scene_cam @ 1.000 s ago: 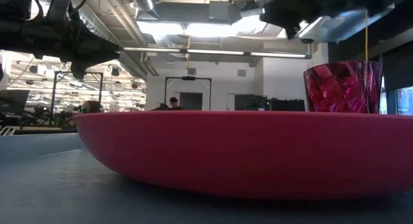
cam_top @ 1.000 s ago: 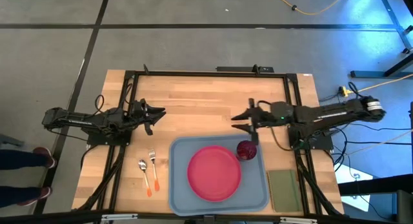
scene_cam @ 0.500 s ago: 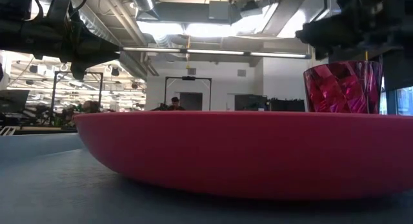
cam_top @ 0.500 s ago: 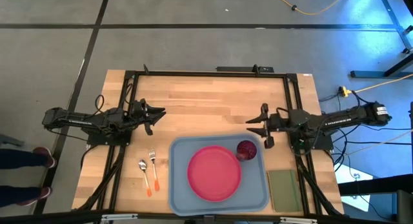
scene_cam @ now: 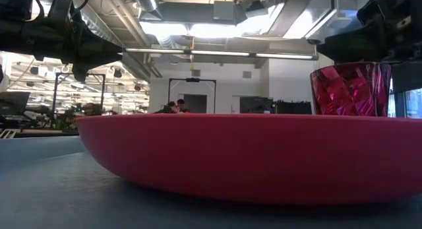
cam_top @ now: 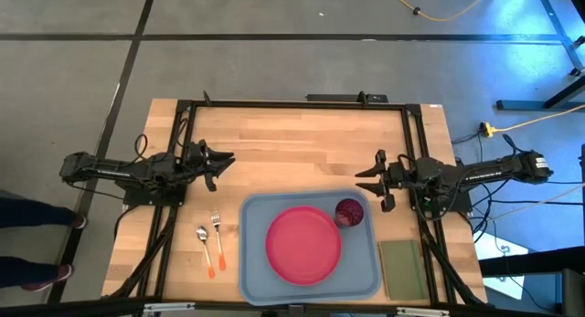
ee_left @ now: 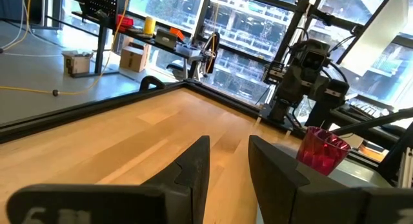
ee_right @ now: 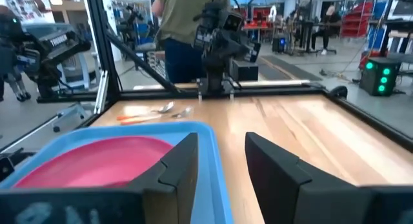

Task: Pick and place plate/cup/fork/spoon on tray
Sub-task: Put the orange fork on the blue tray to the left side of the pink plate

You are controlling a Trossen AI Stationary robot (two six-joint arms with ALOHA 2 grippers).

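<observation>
The pink-red plate (cam_top: 303,245) lies flat in the middle of the light blue tray (cam_top: 254,262). The dark red cup (cam_top: 348,212) stands upright on the tray's far right corner, beside the plate. The fork (cam_top: 218,233) and the spoon (cam_top: 205,246) lie side by side on the wooden table, left of the tray, heads toward the far edge. My right gripper (cam_top: 367,180) is open and empty, above the table just beyond the tray's far right corner. My left gripper (cam_top: 222,163) is open and empty at the table's left, beyond the utensils.
An olive green pad (cam_top: 400,267) lies right of the tray. A black frame (cam_top: 292,103) runs around the table's edges. Bare wood (cam_top: 292,153) lies between the two grippers. A person (ee_right: 184,30) stands beyond the table's left side.
My right gripper has drawn back toward the table's right edge, away from the spot above the cup, staying open. The cup, plate and utensils have kept still.
</observation>
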